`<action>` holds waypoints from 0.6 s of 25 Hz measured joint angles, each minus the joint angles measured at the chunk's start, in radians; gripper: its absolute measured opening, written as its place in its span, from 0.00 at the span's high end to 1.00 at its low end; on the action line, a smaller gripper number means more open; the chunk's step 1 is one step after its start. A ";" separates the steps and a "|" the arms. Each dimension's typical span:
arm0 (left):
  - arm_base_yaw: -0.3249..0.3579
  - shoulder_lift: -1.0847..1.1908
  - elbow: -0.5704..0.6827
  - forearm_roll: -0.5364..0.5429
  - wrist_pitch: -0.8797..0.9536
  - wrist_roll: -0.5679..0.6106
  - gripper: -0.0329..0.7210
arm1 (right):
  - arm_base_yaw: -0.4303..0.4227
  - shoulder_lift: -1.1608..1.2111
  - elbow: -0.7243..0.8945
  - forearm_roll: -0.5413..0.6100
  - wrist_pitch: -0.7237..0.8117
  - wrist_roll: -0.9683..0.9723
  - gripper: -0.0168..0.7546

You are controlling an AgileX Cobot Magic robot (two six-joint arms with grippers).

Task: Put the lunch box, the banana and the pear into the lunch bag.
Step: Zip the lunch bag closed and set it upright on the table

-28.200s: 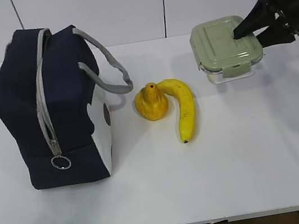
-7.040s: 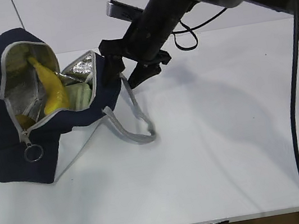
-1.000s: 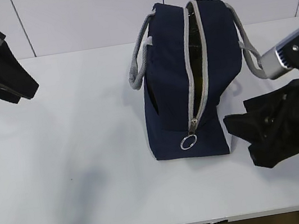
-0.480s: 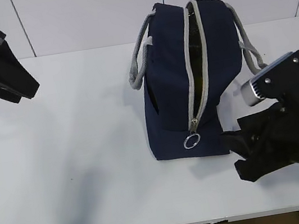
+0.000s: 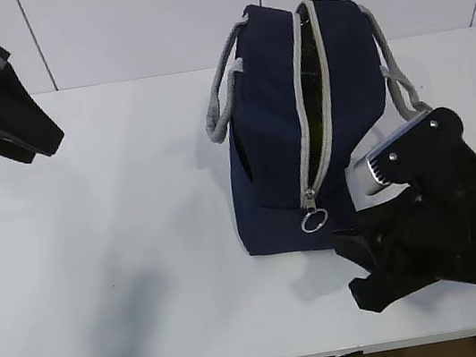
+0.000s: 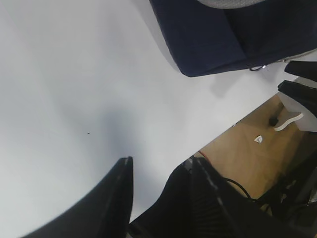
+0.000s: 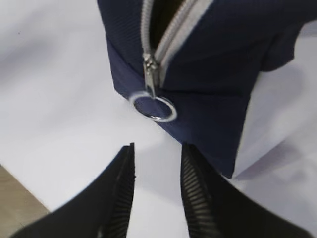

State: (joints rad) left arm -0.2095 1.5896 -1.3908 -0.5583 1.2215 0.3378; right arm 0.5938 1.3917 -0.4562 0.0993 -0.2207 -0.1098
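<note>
Since half a second ago your right gripper (image 7: 156, 171) has slid in toward the ring pull (image 7: 153, 108) of the lunch bag (image 5: 302, 123), jaws parted and empty, lined up just short of it, likely to close the zipper. Bag stands mid-tabletop (image 5: 133, 204), slit open; lunch box, banana and pear not visible. Left gripper (image 6: 161, 186) waits well clear, jaws apart.

Lunch bag (image 5: 302, 123) upright on the surface (image 5: 140, 248), right of centre, ring pull (image 5: 314, 219) at the near end. Right pincer (image 5: 354, 271) just before that end; left pincer (image 5: 32, 138) far left, well apart.
</note>
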 joint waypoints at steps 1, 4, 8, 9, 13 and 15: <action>0.000 0.000 0.000 0.000 0.000 0.000 0.56 | 0.000 0.000 0.000 0.000 -0.005 0.023 0.64; 0.000 0.000 0.000 -0.002 0.000 0.000 0.56 | 0.001 0.011 0.000 0.004 -0.007 0.054 0.64; 0.000 0.000 0.000 -0.002 0.000 0.000 0.56 | 0.001 0.030 0.000 0.005 -0.025 0.064 0.64; 0.000 0.000 0.000 -0.002 0.000 -0.001 0.56 | 0.001 0.037 0.000 0.005 -0.036 0.064 0.64; 0.000 0.000 0.000 -0.002 0.000 -0.001 0.56 | 0.001 0.083 0.000 -0.003 -0.131 0.070 0.55; 0.000 0.000 0.000 -0.002 0.000 -0.001 0.56 | 0.001 0.113 0.000 -0.027 -0.179 0.071 0.51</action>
State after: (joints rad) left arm -0.2095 1.5896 -1.3908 -0.5599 1.2215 0.3371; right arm 0.5946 1.5047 -0.4562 0.0728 -0.3998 -0.0387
